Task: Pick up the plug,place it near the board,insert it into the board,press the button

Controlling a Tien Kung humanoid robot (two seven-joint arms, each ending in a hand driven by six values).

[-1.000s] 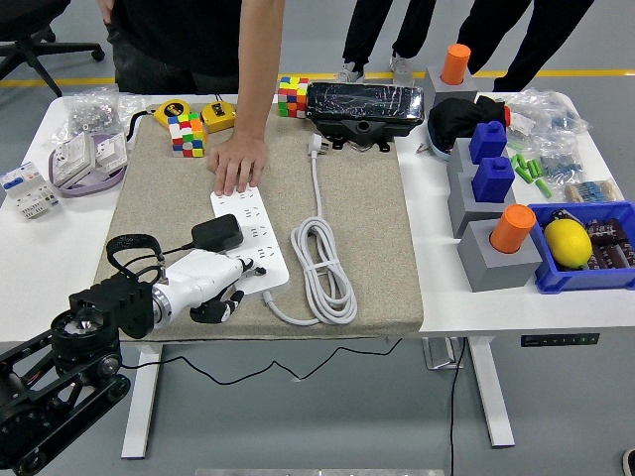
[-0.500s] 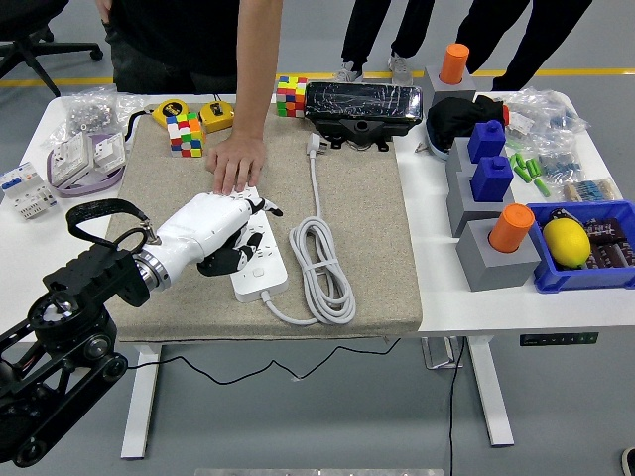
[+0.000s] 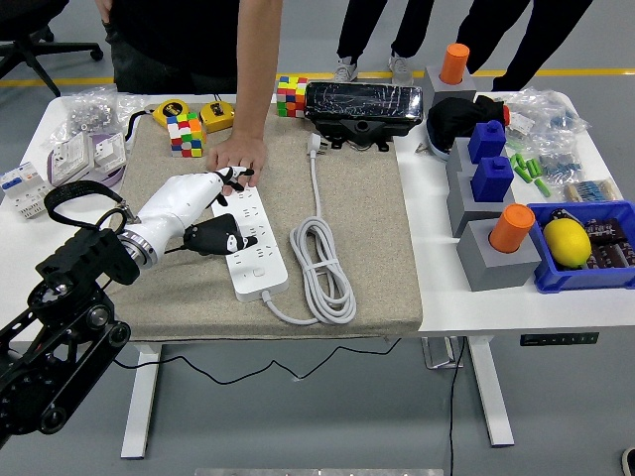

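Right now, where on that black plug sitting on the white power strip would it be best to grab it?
Probably the blocky black plug body itself, pinched across two opposite sides with the fingers coming down from above. It stands proud of the flat power strip, so its sides are exposed, while its underside is against the strip.

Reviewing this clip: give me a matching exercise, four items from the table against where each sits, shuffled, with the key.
Items:
1. lemon
2. power strip
3. coiled white cable
4. yellow tape measure

Places:
A. far left of the mat, by a cube
B. blue bin at the right edge
C. mat centre, right of the strip
D. under the left hand and the person's hand

Pairs: 1-B, 2-D, 3-C, 4-A
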